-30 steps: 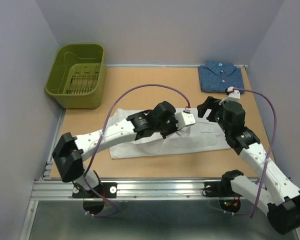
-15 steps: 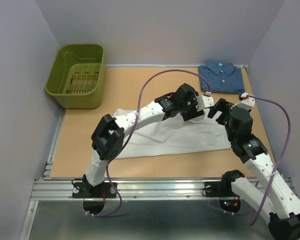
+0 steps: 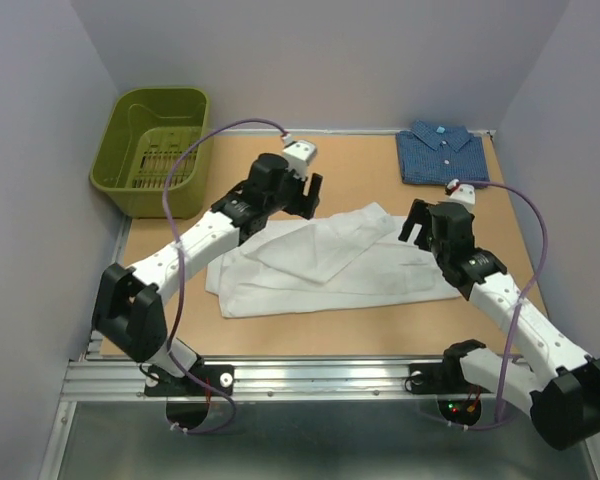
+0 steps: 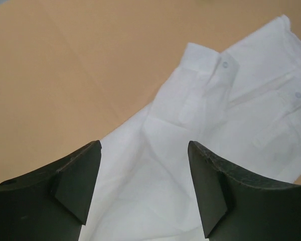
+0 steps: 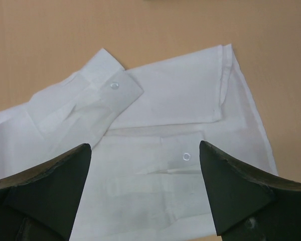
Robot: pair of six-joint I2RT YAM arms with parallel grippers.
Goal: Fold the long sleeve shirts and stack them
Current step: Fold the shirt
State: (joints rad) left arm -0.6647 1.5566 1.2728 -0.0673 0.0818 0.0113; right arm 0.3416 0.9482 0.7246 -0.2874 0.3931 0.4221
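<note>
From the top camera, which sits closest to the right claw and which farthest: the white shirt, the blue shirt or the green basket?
1. The white shirt: mid-table, its right end directly under the right gripper.
2. The blue shirt: folded in the far right corner, just beyond the gripper.
3. The green basket: far left corner, across the table.

The left arm (image 3: 195, 240) and right arm (image 3: 510, 300) are wearing white shells between bulky black joint housings. A purple cable (image 3: 230, 125) is trailing from each white wrist block. The left pincer (image 4: 145, 186) and right pincer (image 5: 145, 191) are showing dark, wedge-shaped fingers (image 5: 45, 186). Red and green lights are glowing at the right base (image 3: 448, 403).
</note>
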